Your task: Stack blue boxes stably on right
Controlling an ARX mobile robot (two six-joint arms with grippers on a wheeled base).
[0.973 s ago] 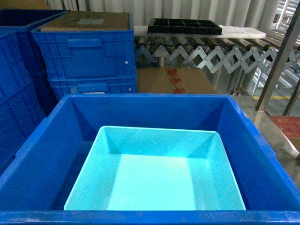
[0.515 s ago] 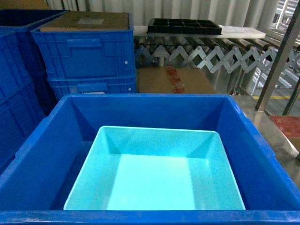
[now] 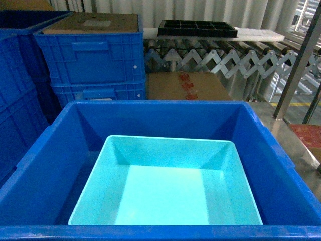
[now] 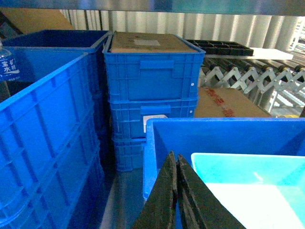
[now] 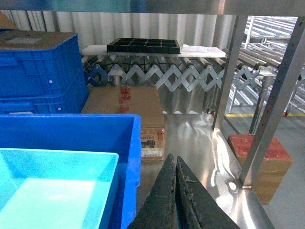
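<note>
Head view: a light turquoise-blue box [image 3: 168, 188] sat inside a large dark blue crate [image 3: 45, 165], its flat bottom down and open top up. It lay toward the near side of the crate, with a strip of crate floor showing along its left and far sides. No gripper appeared in this view. Behind the crate stood stacked dark blue ribbed crates [image 3: 93, 63], a cardboard carton [image 3: 185, 86] and an expanding roller conveyor [image 3: 230, 57] carrying a black compartment tray [image 3: 196, 27].

Left wrist view: the left gripper [image 4: 177, 164] showed at the bottom edge, its two dark fingers pressed together with nothing between them. Its tip stood over the near left corner of the dark blue crate, just beside the rim of the turquoise box [image 4: 248, 186]. A water bottle [image 4: 5, 67] was partly seen at the left edge.

Right wrist view: the right gripper [image 5: 175, 164] was likewise closed on nothing, fingers meeting at the tip. It stood outside the crate's right wall, above a shiny metal floor [image 5: 190, 138]. The turquoise box [image 5: 52, 188] lay in the crate at lower left. A red-topped carton [image 5: 261, 160] sat by a metal upright [image 5: 274, 102].
</note>
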